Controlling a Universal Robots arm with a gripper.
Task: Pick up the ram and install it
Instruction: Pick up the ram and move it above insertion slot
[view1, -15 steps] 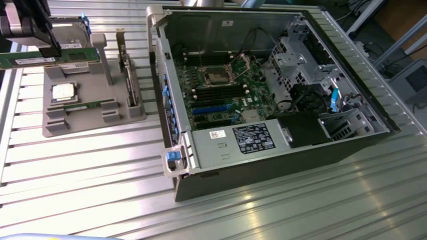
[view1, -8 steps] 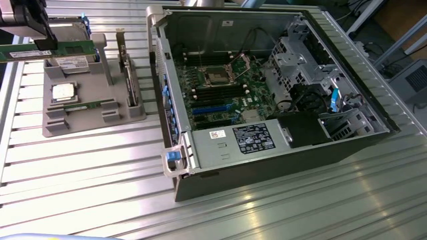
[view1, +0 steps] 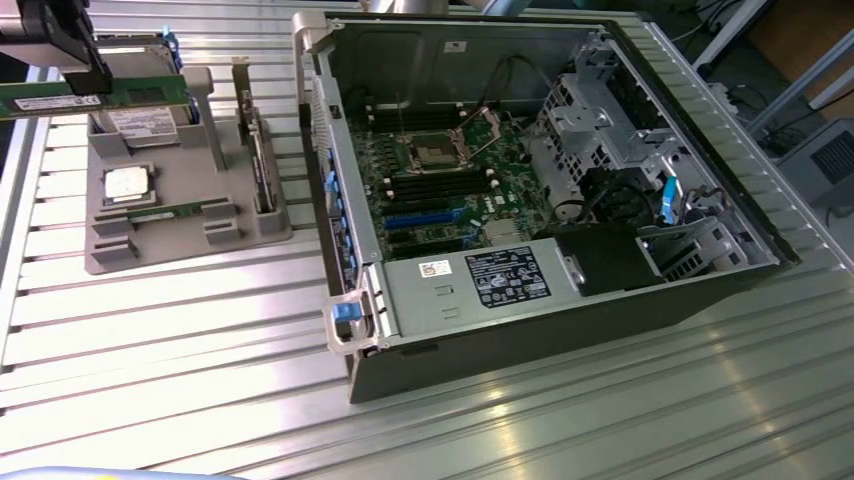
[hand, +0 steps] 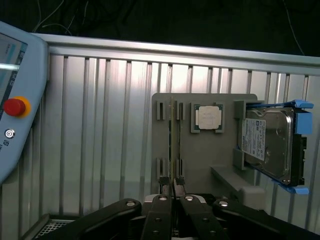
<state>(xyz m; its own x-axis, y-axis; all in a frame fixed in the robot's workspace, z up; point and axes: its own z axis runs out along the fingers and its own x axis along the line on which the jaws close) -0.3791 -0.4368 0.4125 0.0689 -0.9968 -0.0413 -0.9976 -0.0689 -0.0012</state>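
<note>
The ram (view1: 127, 97) is a long thin green stick, held level high over the grey holder tray (view1: 187, 238) at the exterior view's left. My gripper (view1: 86, 84) is shut on it near its middle. In the wrist view the ram (hand: 172, 140) shows edge-on, sticking out from between the shut fingertips of the gripper (hand: 172, 184), with the tray (hand: 210, 150) beneath it. The open computer case (view1: 667, 290) lies at the exterior view's right, well apart from the gripper, with the motherboard (view1: 447, 170) and its dark memory slots (view1: 434, 185) exposed.
The tray also holds a processor chip (view1: 124, 185), a silver hard drive with blue rails (hand: 267, 142), an upright dark expansion card (view1: 256, 150) and another green stick (view1: 174, 210). A teach pendant with a red button (hand: 14, 106) lies on the ribbed metal table (view1: 200, 340).
</note>
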